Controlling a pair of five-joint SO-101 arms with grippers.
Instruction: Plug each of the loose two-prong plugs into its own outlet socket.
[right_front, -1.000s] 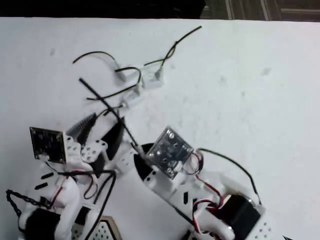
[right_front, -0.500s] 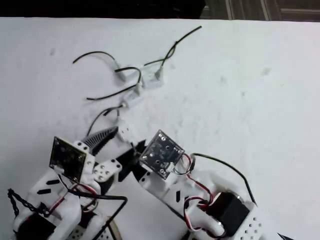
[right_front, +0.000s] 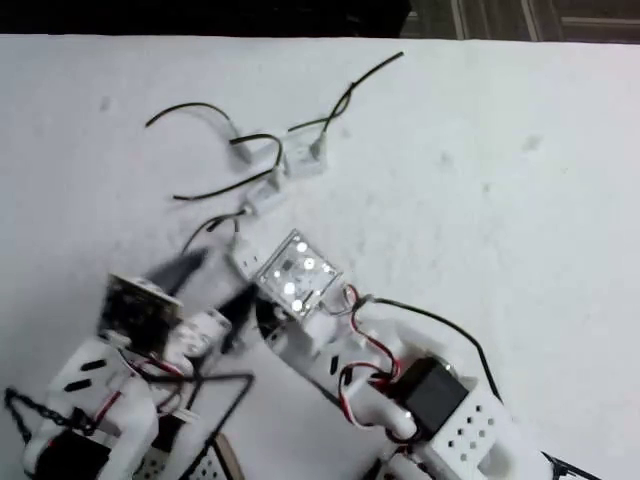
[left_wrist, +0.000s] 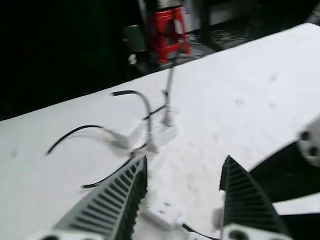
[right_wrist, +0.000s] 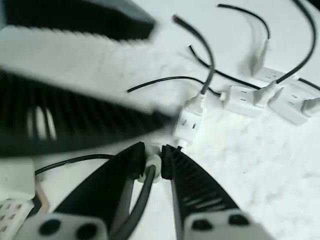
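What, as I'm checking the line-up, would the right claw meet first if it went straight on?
The right claw would probably meet the white outlet socket just beyond the plug it grips; depth is unclear.

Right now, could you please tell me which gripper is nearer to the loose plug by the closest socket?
Right. The right gripper is shut on the plug, just short of the socket. The left gripper stands open, its fingers either side of that socket, holding nothing.
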